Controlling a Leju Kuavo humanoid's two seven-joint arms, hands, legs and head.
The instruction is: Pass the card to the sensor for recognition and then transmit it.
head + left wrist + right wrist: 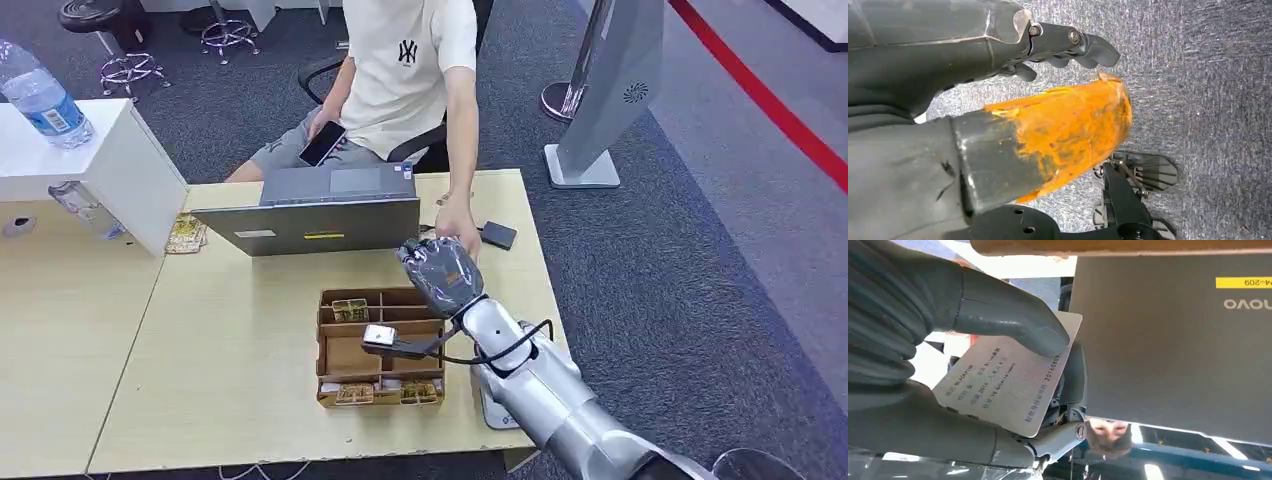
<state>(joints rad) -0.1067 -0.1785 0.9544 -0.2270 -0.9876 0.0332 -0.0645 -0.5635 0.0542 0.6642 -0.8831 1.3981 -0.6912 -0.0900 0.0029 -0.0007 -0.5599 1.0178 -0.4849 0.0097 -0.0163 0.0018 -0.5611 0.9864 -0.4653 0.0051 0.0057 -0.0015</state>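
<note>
Presently the right hand [440,272] pinches the card [1010,380]; the sensor [497,236] lies just right and far of it, beside a person's hand [456,222].

A: What fills the near side of the left wrist view?

B: The left hand [998,115]: a grey ribbed cover, then a thick grey thumb [1063,140] whose end is smeared with worn orange coating.

A: And the fingers?

B: Dark fingers [1083,47] curl inward past the thumb, with nothing between them and nothing touched.

A: What lies beyond the hand?

B: A speckled grey carpet floor [1208,75]. The hand hangs above it, apart from it.
</note>
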